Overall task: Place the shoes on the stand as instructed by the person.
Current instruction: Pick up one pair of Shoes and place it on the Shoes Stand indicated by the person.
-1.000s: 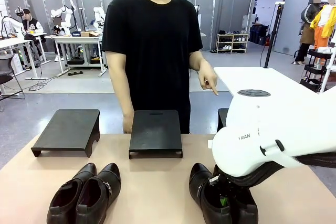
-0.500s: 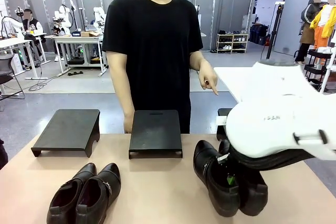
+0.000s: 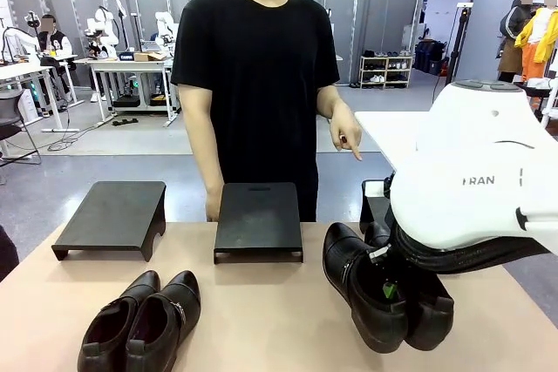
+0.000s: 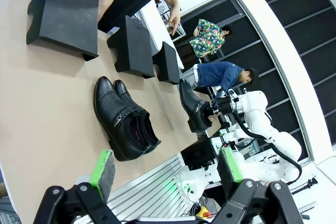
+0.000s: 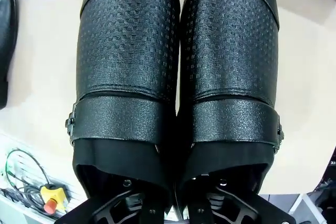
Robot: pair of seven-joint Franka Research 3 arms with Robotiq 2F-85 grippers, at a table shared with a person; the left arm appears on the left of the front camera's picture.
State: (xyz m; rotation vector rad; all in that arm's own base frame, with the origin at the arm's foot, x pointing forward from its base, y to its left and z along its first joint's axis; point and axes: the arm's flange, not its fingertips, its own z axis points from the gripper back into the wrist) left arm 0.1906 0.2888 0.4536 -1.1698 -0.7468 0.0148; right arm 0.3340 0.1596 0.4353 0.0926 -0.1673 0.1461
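My right gripper (image 3: 386, 287) is shut on the adjoining inner sides of one pair of black shoes (image 3: 384, 294) and holds them tilted above the table's right side. In the right wrist view the two textured shoes (image 5: 176, 61) hang side by side, with my right gripper (image 5: 176, 199) pinching their heel openings. The other pair of shoes (image 3: 144, 320) lies on the table at front left. My left gripper (image 4: 167, 167) is open and empty, raised off to the left of that pair (image 4: 126, 121). The person (image 3: 257, 76) stands at the far side and points a finger (image 3: 353, 147) down toward the right stand (image 3: 371, 200).
Three low black stands line the table's far edge: left stand (image 3: 113, 213), middle stand (image 3: 259, 218), and the right one, partly behind my right arm. Bare tabletop (image 3: 261, 311) lies between the two pairs. A white table (image 3: 392, 132) stands behind on the right.
My right arm has lifted the right pair off the table and carried it up and away from me, toward the right stand. The left pair and the person's pointing hand stayed put.
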